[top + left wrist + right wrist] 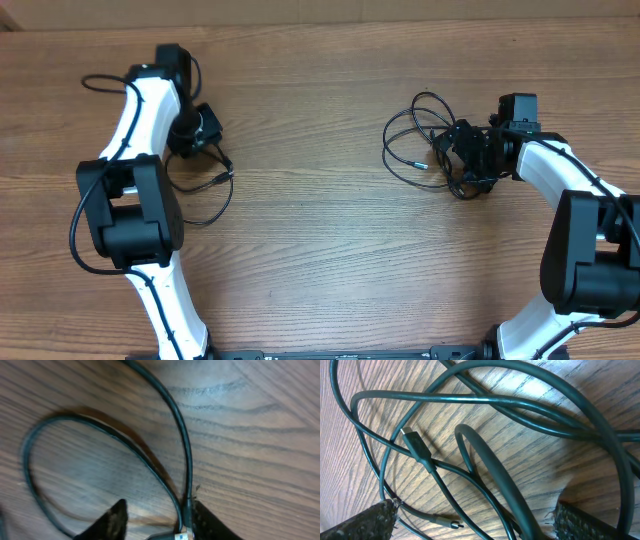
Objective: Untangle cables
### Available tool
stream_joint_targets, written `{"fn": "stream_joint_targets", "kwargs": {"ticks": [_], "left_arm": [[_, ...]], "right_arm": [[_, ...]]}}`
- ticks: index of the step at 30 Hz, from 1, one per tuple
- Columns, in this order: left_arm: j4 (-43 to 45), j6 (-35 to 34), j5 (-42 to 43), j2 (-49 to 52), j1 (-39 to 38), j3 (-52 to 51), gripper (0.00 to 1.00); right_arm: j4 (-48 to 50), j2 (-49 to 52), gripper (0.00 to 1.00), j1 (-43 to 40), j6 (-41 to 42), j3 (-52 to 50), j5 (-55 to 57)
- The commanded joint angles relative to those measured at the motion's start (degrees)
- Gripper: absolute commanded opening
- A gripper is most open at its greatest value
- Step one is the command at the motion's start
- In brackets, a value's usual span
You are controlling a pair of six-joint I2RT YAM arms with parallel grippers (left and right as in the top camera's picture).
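Angling down over cables, left end effector partly open, right end effector spread wide

Overhead cam: fixed, straight down on the table, wide enough to catch the left gripper and right gripper. Left wrist cam: nearly on the wood, looks past its fingertips at the cable loop ahead of the claw. It's blurry, probably overhead's loop beside that claw. Right wrist cam: equally close, cables between and ahead of its claw, the same tangle overhead shows there.
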Motion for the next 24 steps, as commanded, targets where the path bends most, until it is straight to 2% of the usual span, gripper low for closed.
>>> {"fn": "stream_joint_targets", "kwargs": {"ticks": [1,5,6,7,8,17,24], "left_arm": [[4.46,-4.48,-0.55,0.63,-1.6,-5.73,0.47],[12.0,-4.44,-0.74,0.63,-2.54,-11.37,0.46],[13.75,-4.42,-0.85,0.63,-2.58,-12.48,0.4],[15.63,-4.42,-1.18,0.63,-2.58,-13.77,0.26],[16.72,-4.48,-1.92,0.63,-2.58,-14.67,0.04],[18.56,-5.22,-18.47,0.63,1.46,-16.85,0.04],[17.9,-5.03,-19.96,0.63,9.55,-16.85,0.04]], "right_arm": [[-1.22,3.85,1.0,-0.48,-0.24,-3.19,5.51],[-1.22,3.85,1.0,-0.48,-0.26,-3.19,5.51],[-1.22,3.85,1.0,-0.48,-0.24,-3.19,5.51],[-1.22,3.85,1.0,-0.48,-0.26,-3.19,5.51],[-1.22,3.85,1.0,-0.48,-0.24,-3.19,5.51],[-1.22,3.85,1.0,-0.48,-0.24,-3.19,5.51],[-1.22,3.85,1.0,-0.48,-0.24,-3.19,5.51]]}}
